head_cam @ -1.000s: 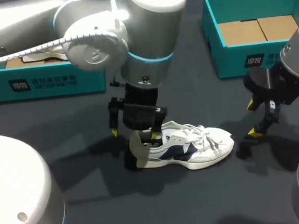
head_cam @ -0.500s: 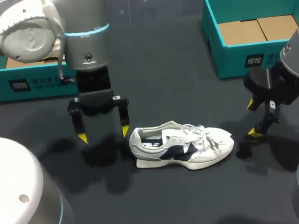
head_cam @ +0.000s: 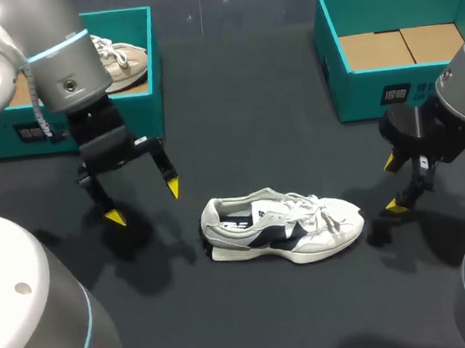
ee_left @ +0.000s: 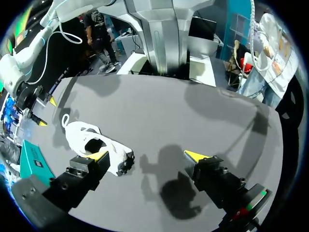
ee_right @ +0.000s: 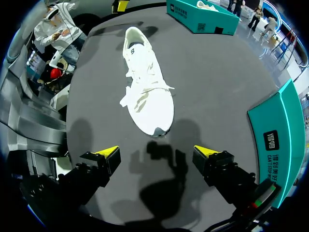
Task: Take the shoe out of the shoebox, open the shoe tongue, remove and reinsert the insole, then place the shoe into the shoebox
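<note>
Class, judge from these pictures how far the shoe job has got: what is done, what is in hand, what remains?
Done: the white and navy lace-up sneaker lies on the dark table, outside the empty teal cardboard shoebox. In hand: nothing; left hand and right hand are open, apart from it. Whether the insole step happened cannot be seen. Left: boxing the shoe.

My left gripper [ee_left: 147, 155] hangs over the dark table [ee_left: 193, 111] with its yellow-tipped fingers spread wide and nothing between them. The white shoe [ee_left: 94, 145] lies on its sole beside one finger, heel nearest me. Farther off, past its toe, is my right gripper [ee_left: 47, 112]. A teal shoebox [ee_left: 34, 162] corner shows beside the shoe.
</note>
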### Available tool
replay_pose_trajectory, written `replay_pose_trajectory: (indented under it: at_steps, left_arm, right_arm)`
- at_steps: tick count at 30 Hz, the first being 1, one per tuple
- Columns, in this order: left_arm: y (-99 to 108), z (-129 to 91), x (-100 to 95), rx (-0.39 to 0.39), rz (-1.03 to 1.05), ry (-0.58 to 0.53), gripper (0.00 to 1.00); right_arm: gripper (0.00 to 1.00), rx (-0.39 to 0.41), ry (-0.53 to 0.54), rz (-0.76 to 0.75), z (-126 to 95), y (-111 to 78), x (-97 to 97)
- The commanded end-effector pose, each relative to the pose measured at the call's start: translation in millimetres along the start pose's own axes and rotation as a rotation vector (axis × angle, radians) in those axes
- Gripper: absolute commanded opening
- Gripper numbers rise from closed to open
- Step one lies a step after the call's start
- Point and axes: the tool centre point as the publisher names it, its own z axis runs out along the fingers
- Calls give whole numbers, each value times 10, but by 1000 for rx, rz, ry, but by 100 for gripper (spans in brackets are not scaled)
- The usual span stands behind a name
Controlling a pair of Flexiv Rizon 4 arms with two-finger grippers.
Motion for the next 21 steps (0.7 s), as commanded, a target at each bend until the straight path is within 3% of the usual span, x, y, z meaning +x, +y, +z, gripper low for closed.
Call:
replay_pose_trajectory:
  at_steps: [1, 4, 10, 12, 21]
  left_arm:
    - [66, -48, 135, 134, -161, -436, 100]
    - [52, -37, 169, 177, -224, -515, 100]
    - [33, 39, 237, 191, -364, -679, 100]
    - [57, 52, 211, 70, -469, -632, 100]
    - [57, 52, 211, 70, -469, -632, 100]
  right_arm:
    - [100, 2, -3, 0, 2, -4, 13]
    - [100, 2, -3, 0, 2, -4, 13]
    - [100, 2, -3, 0, 2, -4, 13]
    - [100, 2, -3, 0, 2, -4, 13]
    - [100, 2, -3, 0, 2, -4, 13]
